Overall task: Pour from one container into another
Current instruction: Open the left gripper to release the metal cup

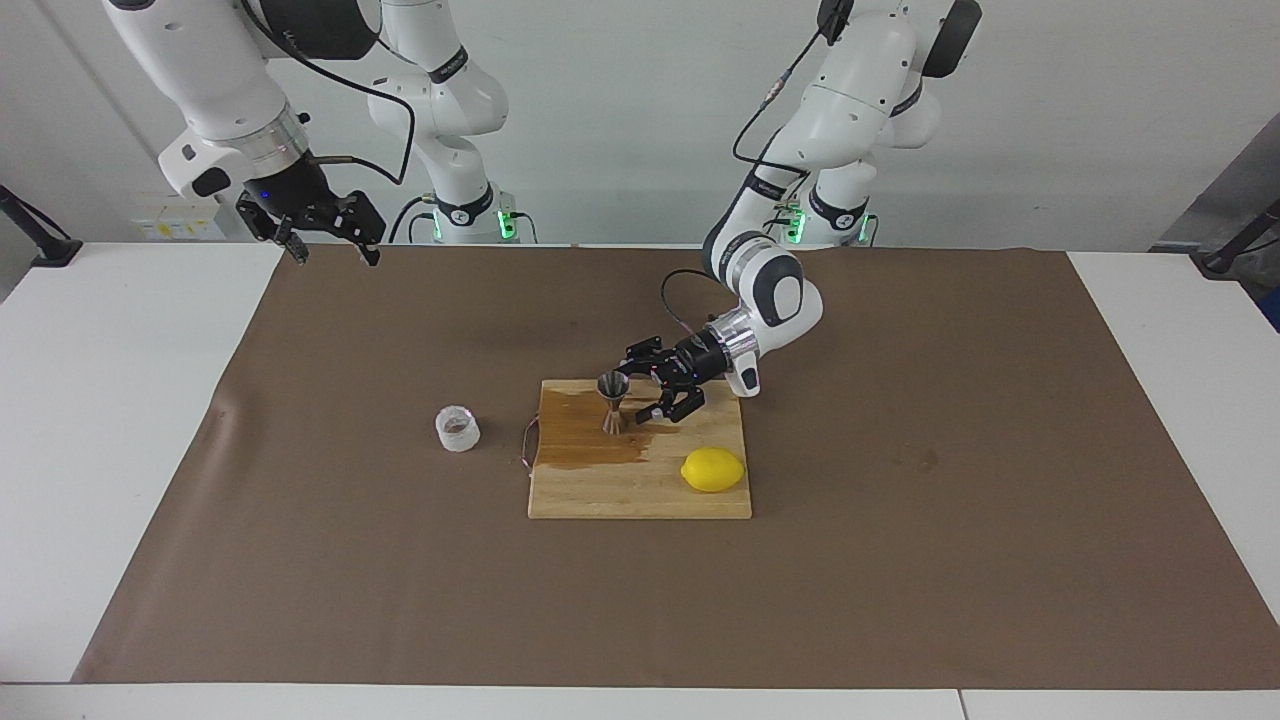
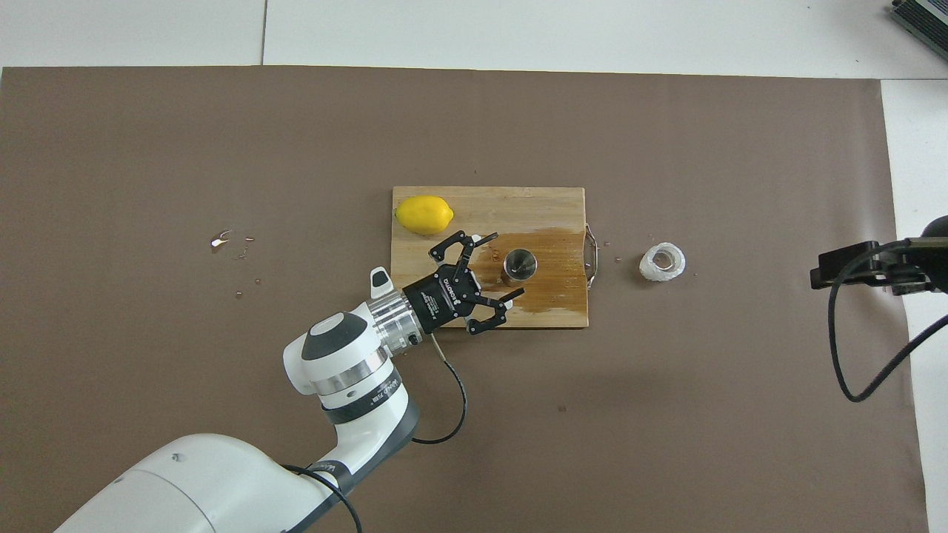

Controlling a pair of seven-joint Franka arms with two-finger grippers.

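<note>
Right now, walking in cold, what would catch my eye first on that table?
Probably the bright yellow lemon on the wooden cutting board, with a dark wet stain spreading under the little steel jigger standing there. Beside the jigger the left tool hangs open over the board, holding nothing.

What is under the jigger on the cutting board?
The jigger stands upright on a dark wet patch of the cutting board. The board right beneath its base is covered. The open left gripper is beside it, not touching.
</note>
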